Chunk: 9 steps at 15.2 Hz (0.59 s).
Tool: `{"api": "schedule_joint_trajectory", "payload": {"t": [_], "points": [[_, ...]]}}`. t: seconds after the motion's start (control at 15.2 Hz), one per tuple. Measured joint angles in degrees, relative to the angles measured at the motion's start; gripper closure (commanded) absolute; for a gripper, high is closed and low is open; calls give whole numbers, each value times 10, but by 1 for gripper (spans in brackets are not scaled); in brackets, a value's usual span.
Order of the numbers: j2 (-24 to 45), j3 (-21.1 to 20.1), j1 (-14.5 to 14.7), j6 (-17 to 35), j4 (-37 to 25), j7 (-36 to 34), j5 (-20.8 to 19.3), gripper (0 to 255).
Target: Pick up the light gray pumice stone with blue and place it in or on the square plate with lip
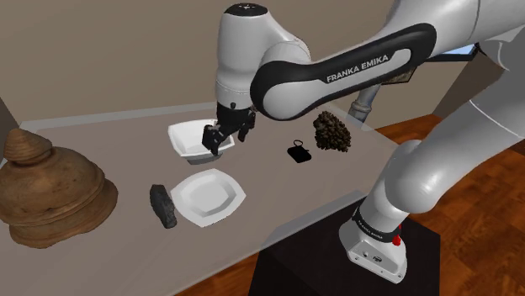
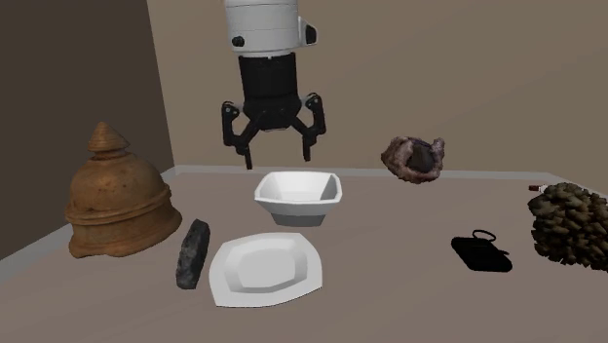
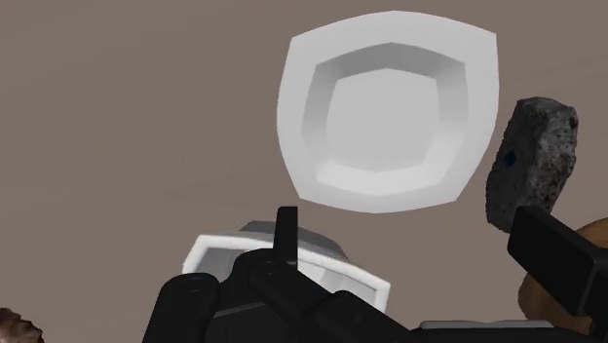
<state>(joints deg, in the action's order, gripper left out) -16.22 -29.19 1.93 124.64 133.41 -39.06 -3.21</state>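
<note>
The pumice stone (image 1: 162, 204) is a dark grey, rough oblong lying on the table; the wrist view shows a small blue spot on the stone (image 3: 531, 161). It rests just beside the white square plate with a raised lip (image 1: 208, 196), off the plate's edge (image 2: 265, 268). My black gripper (image 1: 229, 134) hangs open above the table, over a white bowl (image 1: 195, 141) that stands behind the plate. Nothing is between the fingers (image 3: 285, 234). In the second exterior view the gripper (image 2: 274, 146) is well above the stone (image 2: 193, 253).
A large brown bell-shaped object (image 1: 50, 189) stands at the shoulder view's left, close to the stone. A small black object (image 1: 295, 154) and a rough brown lump (image 1: 333, 133) lie towards the right. A brown nest-like piece (image 2: 414, 158) sits at the back.
</note>
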Motion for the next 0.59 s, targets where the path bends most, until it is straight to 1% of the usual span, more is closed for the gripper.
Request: {"api": "schedule_joint_trajectory", "payload": {"t": [0.2, 0.33, 0.46, 0.59], "points": [[74, -36, -8, 26, -34, -62, -48, 0], [121, -51, -10, 37, -58, -103, -85, 0], [175, -64, -5, 47, -84, -151, -132, 0], [224, -68, 6, 47, -114, -192, -174, 0]]}}
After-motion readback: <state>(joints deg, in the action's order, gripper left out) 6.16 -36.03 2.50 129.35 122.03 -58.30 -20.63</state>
